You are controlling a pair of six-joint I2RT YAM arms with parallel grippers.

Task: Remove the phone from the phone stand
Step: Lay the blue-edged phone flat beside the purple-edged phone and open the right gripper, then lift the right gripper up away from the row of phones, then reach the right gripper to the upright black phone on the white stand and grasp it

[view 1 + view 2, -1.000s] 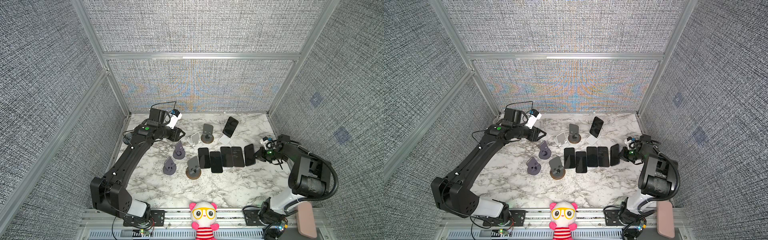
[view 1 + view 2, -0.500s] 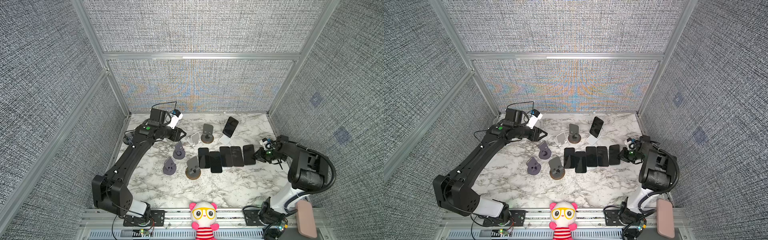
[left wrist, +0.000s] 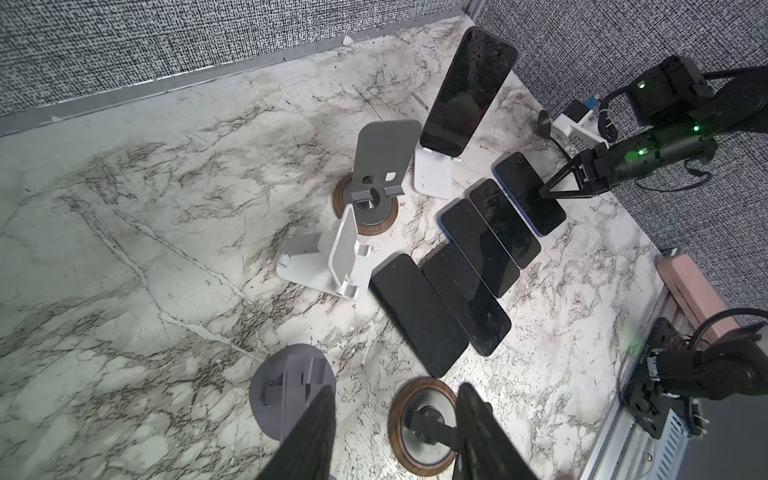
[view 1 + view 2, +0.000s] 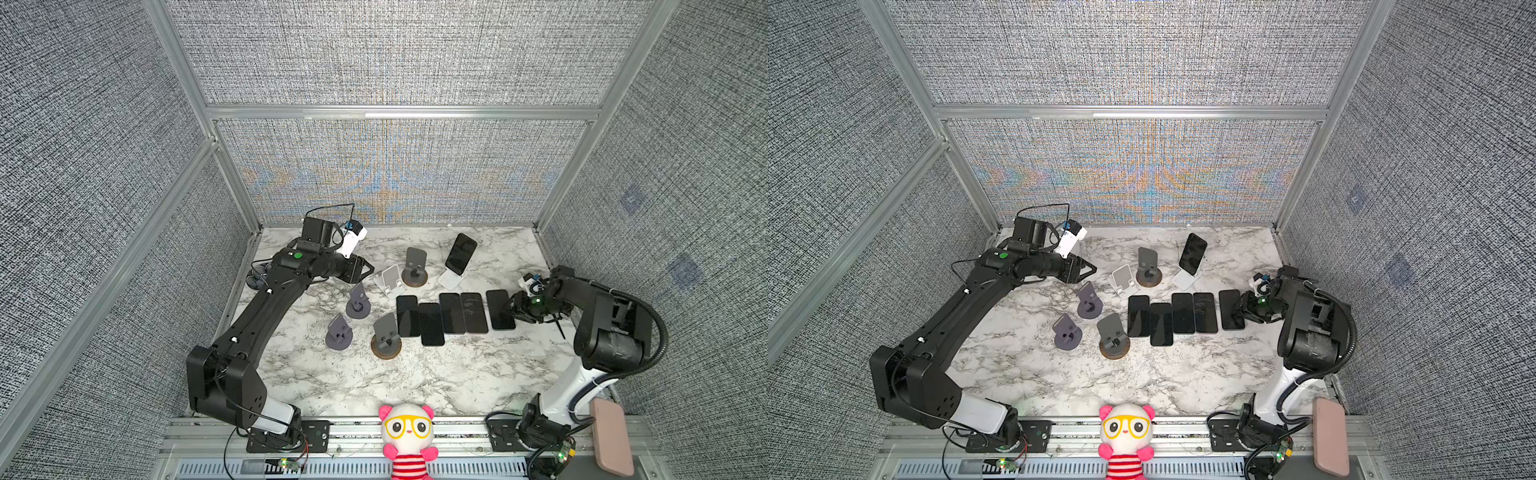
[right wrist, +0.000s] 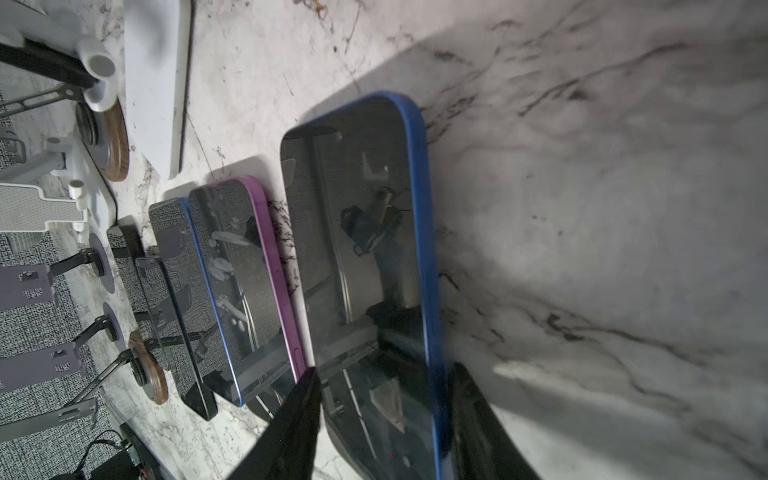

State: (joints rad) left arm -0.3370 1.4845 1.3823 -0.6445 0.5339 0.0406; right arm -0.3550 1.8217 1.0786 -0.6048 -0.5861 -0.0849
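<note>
One dark phone [image 4: 460,253] [image 3: 469,89] leans upright on a white phone stand [image 4: 449,280] at the back of the marble table. My right gripper [image 4: 513,309] [image 5: 384,372] is open, low over the right end of a row of flat phones. Its fingers [image 5: 469,399] stand either side of the right long edge of a blue-edged phone [image 5: 357,232] that lies flat on the table. My left gripper [image 4: 368,268] [image 3: 395,399] hovers open and empty at the back left, above a purple stand [image 3: 291,382], well left of the phone on its stand.
Several phones [image 4: 432,320] lie side by side mid-table. Empty stands: a white one [image 4: 390,281], two grey ones on wooden bases [image 4: 414,268] [image 4: 386,336], two purple ones [image 4: 358,301] [image 4: 338,332]. A plush toy [image 4: 407,432] sits on the front rail, and padded walls enclose the table.
The right gripper's jaws have gone from shut to open at the blue-edged phone, which now lies straight in the row. The left arm has barely moved.
</note>
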